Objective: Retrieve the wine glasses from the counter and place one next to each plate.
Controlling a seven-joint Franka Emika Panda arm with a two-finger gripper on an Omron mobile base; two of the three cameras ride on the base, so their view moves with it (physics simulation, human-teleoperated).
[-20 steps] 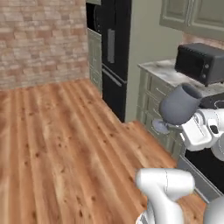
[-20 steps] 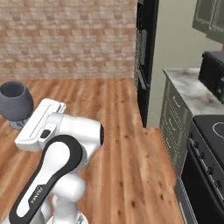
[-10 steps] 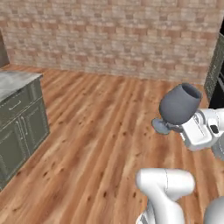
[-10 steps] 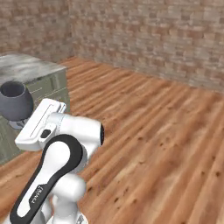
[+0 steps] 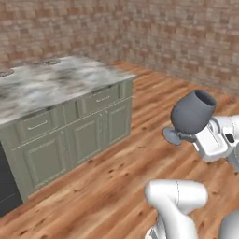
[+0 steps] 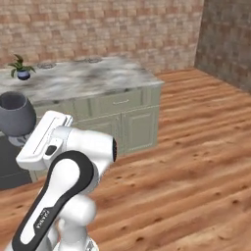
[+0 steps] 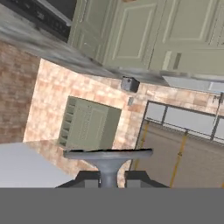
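Grey wine glass (image 5: pixel 192 113), top-heavy and likely fragile, pinched at its thin stem by the gripper (image 7: pixel 108 176), carried high above the wood floor (image 5: pixel 112 186), near the counter (image 5: pixel 56 84); best held low on the stem.

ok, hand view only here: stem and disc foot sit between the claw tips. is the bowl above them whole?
Observer: Yes. In the left base view the wine glass has a whole dark grey bowl, mouth up, slightly tilted.
Operator: counter close?
Observer: The marble counter stands ahead and to the left of the arm, apart from the glass.
Operator: anything on it?
Observer: A small potted plant near its back left corner in the right base view.
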